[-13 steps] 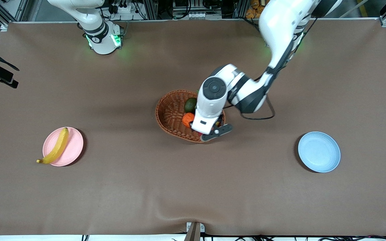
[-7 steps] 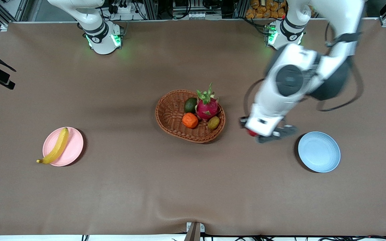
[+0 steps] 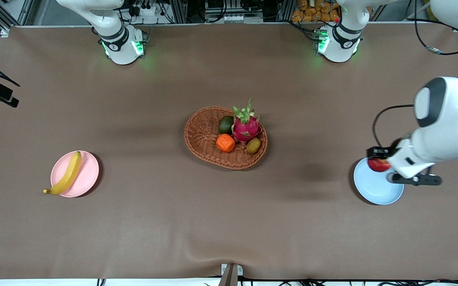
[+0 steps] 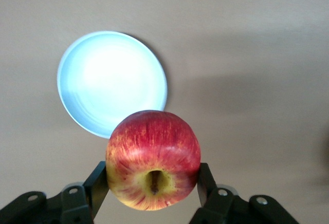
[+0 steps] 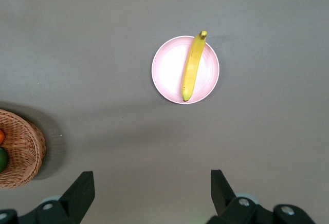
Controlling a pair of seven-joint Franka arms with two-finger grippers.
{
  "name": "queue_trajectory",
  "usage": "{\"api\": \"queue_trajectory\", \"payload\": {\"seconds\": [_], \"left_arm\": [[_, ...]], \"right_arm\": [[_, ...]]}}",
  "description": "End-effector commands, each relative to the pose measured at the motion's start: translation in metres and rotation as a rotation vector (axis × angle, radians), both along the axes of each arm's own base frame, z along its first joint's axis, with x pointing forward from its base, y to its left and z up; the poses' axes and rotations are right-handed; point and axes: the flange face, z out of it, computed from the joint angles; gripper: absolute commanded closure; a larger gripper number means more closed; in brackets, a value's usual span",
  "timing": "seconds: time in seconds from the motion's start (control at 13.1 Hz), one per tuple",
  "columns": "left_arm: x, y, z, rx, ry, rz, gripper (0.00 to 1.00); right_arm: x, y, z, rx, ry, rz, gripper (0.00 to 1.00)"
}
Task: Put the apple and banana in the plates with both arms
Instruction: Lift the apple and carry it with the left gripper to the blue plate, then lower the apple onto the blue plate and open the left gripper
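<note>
My left gripper (image 3: 380,162) is shut on the red and yellow apple (image 3: 378,165), up in the air over the rim of the pale blue plate (image 3: 374,188) at the left arm's end of the table. In the left wrist view both fingers clamp the apple (image 4: 153,157), with the blue plate (image 4: 103,85) below holding nothing. The yellow banana (image 3: 68,174) lies on the pink plate (image 3: 88,174), its stem end poking over the rim. My right gripper (image 5: 149,183) hangs open and holds nothing, high over the table with the banana (image 5: 192,67) and pink plate (image 5: 167,77) in its view.
A brown wicker basket (image 3: 203,135) stands mid-table holding a pink dragon fruit (image 3: 245,127), an orange fruit (image 3: 225,142), a dark green fruit (image 3: 226,124) and a small brownish fruit (image 3: 253,145). Brown cloth covers the table between basket and plates.
My left arm lifted the apple out of the basket and swung it toward its own end of the table, over the blue plate's rim. The right arm stayed still.
</note>
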Motion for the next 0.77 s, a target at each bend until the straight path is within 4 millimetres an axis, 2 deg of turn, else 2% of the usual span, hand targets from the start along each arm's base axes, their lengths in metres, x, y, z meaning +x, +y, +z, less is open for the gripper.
{"api": "queue_trajectory", "payload": {"seconds": [0.0,0.08,0.23,0.38,0.69], "left_arm": [[-0.011,0.042,-0.042,0.009,-0.036,-0.078,1.0],[-0.011,0.053,-0.065,-0.002,-0.015,-0.081,1.0],[-0.013,0.059,-0.091,-0.011,-0.021,-0.077,1.0],[-0.007,0.084,-0.118,-0.022,-0.054,-0.065,1.0],[-0.004,0.095,-0.161,-0.043,-0.061,-0.07,1.0]], "right_arm": [[-0.002,-0.001,0.007,0.022,-0.003,-0.019,0.0],[-0.003,-0.001,0.007,0.022,-0.003,-0.02,0.0],[-0.005,0.0,0.007,0.031,0.01,-0.018,0.0],[-0.01,0.003,0.014,0.07,0.035,-0.015,0.0],[-0.017,-0.014,0.013,0.171,0.062,-0.051,0.0]]}}
